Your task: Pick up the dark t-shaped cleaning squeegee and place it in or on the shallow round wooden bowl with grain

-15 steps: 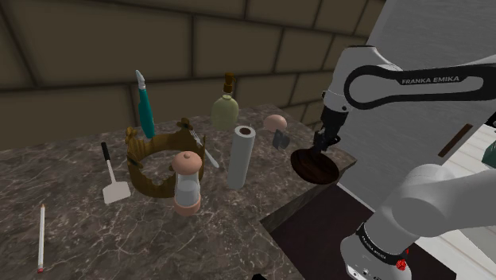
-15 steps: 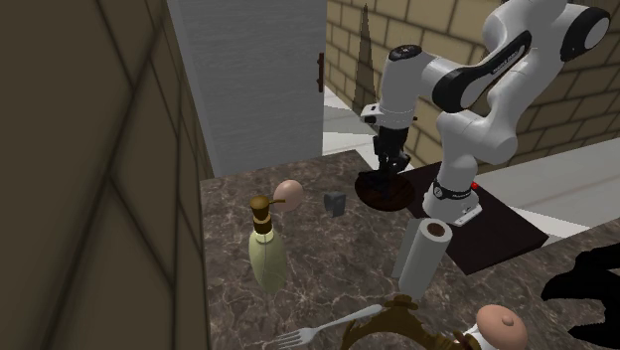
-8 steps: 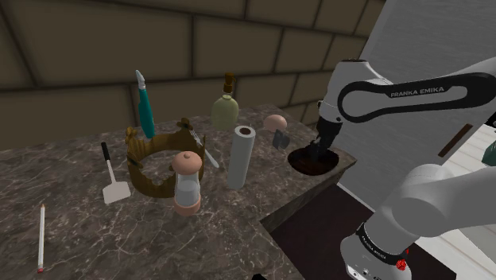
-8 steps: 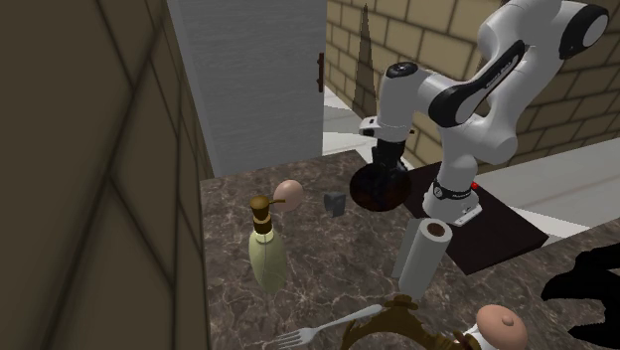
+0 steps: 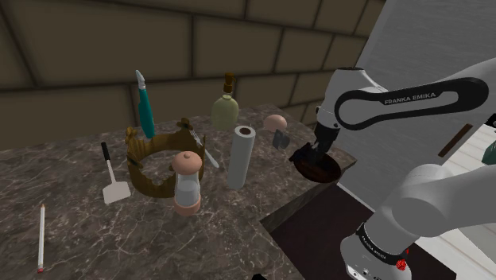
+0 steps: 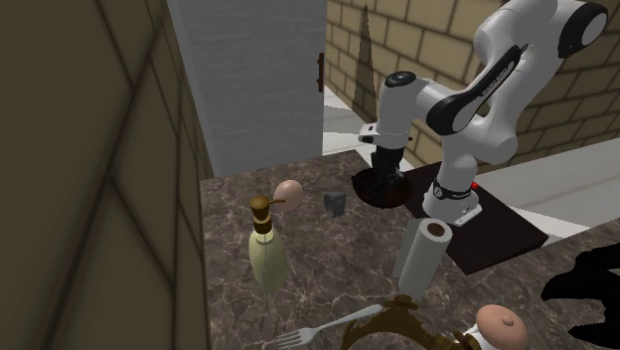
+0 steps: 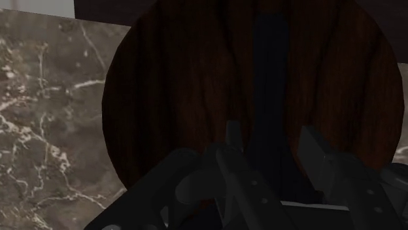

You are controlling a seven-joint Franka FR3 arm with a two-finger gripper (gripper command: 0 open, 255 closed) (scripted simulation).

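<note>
Gripper fingers apart, clasping nothing | squeegee lying in bowl | arm lettering: FRANKA EMIKA

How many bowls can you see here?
1. The dark round wooden bowl sits at the brown marble counter's corner on the shoulder view's right, right under the black pincer. Another could hide behind the taller things.

Paper roll, pepper mill, pencil.
</note>
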